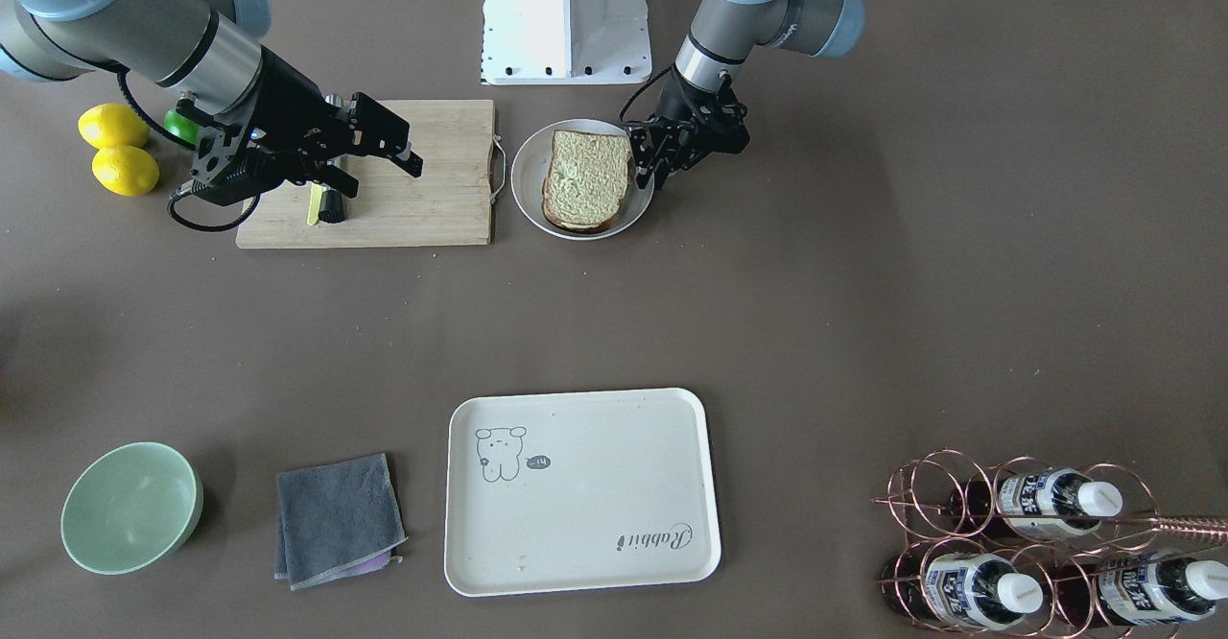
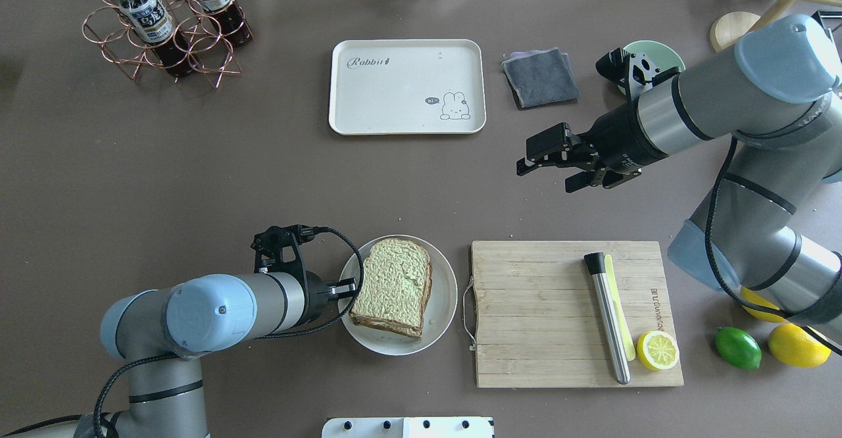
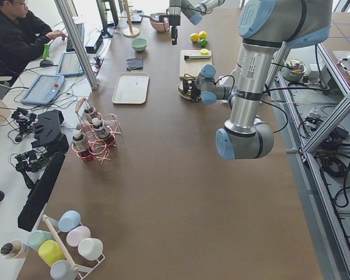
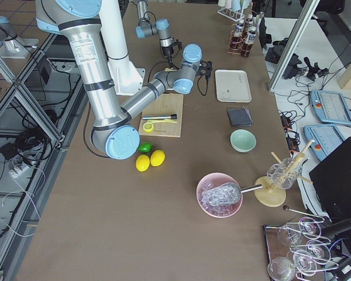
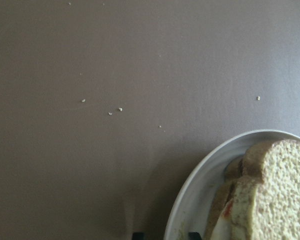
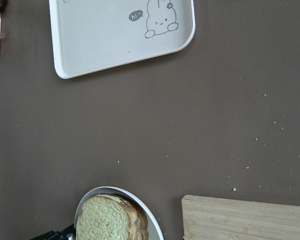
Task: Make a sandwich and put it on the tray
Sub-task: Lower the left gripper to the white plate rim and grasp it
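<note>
Our left tool (image 2: pixel 343 287) stood slightly open and held nothing; our right tool (image 2: pixel 544 176) hung wide open, empty. On the worktop (image 2: pixel 197 162) we saw the tray (image 2: pixel 395 96) well beyond the left tool, the plate (image 2: pixel 447 293) with its rim between that tool's fingers, and the sandwich (image 2: pixel 393 285) on it, just beside them.

Green-beige, brown-crusted sandwich (image 2: pixel 393 283), white plate (image 2: pixel 443 313), cream tray (image 2: pixel 395 96) with grey drawing

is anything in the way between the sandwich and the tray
Nothing visible. Only bare table lies between the sandwich on its plate and the tray; the cloth and cutting board sit off to the sides.
</note>
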Robot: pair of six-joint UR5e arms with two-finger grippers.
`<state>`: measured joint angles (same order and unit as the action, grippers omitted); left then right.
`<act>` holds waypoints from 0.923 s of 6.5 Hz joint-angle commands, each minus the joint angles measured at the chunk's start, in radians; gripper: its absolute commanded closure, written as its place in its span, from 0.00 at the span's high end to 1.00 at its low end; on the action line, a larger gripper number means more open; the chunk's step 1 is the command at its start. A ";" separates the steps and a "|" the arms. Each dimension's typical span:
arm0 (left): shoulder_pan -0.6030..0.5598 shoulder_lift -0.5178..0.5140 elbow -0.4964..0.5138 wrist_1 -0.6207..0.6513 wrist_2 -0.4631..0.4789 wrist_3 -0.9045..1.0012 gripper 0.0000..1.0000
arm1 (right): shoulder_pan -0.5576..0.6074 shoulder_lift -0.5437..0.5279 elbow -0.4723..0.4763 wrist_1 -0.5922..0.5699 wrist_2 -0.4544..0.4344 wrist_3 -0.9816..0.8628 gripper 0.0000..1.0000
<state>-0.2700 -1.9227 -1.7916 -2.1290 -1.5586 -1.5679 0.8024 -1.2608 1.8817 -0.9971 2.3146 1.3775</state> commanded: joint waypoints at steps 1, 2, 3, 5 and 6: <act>-0.001 -0.004 -0.003 0.000 -0.001 0.002 0.00 | 0.001 -0.002 -0.004 0.000 -0.001 0.000 1.00; -0.006 -0.010 -0.008 0.001 -0.008 0.003 0.00 | 0.003 -0.003 -0.004 0.000 0.002 0.000 1.00; -0.014 -0.019 -0.018 0.004 -0.014 0.005 0.00 | 0.006 -0.005 -0.001 0.000 0.003 0.000 1.00; -0.100 -0.042 -0.061 0.023 -0.125 0.000 0.00 | 0.014 -0.020 0.022 0.002 -0.006 0.001 1.00; -0.157 -0.055 -0.054 0.052 -0.171 -0.001 0.00 | 0.023 -0.044 0.034 0.023 -0.001 0.002 1.00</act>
<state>-0.3678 -1.9630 -1.8445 -2.1013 -1.6700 -1.5670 0.8175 -1.2844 1.9017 -0.9893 2.3128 1.3786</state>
